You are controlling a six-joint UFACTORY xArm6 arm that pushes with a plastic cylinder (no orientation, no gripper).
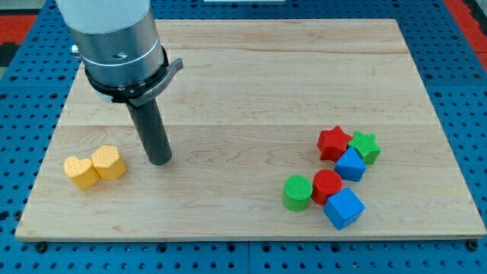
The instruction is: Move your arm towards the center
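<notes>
At the lower left of the frame you have a yellow heart block and a yellow hexagon block touching each other, and my tip rests on the wooden board just to their right — no gripper here, only the rod. The board's centre lies further right, bare. At lower right a cluster sits packed together: green cylinder, red cylinder, red star, blue cube, blue triangle, green star — well clear of your path. No writing is legible anywhere.

Grey cylinder, black clamp, dark rod
</notes>
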